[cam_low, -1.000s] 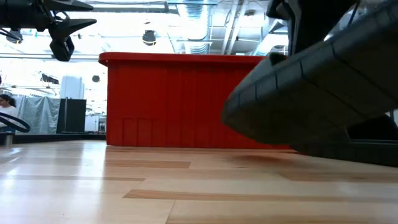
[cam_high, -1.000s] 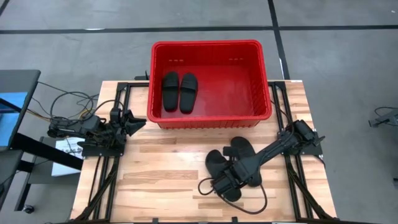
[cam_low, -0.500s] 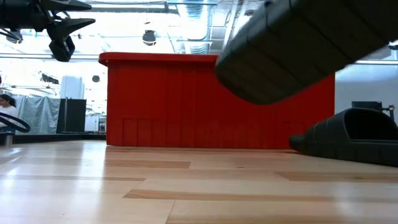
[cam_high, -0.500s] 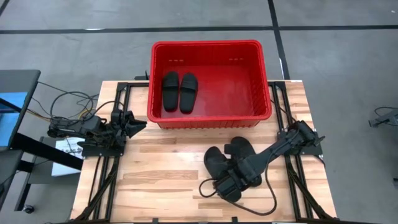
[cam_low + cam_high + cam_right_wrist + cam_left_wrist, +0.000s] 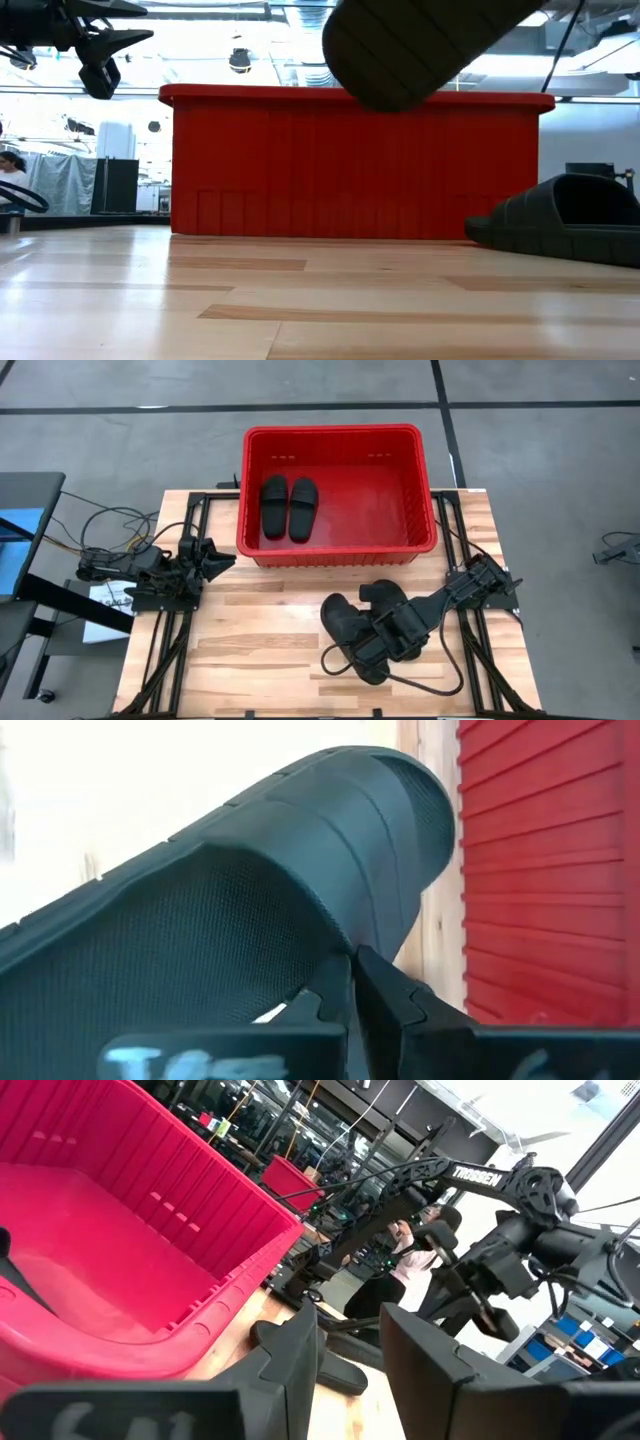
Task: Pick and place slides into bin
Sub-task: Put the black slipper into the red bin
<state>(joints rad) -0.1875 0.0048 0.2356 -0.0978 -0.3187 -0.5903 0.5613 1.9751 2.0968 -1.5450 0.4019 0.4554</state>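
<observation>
Both arms are showing matte black, angular links, the right arm (image 5: 455,592) trailing a thin black cable looping over the boards. White TROSSEN lettering is running along its upper link (legible from the left wrist view). The left arm (image 5: 150,572) is carrying 2 tapered dark fingers (image 5: 290,1360).

Light wooden table (image 5: 260,650). Red bin (image 5: 425,510) sits at far edge, centred. One black slide (image 5: 565,218) rests on table right of middle, in front of bin.
</observation>
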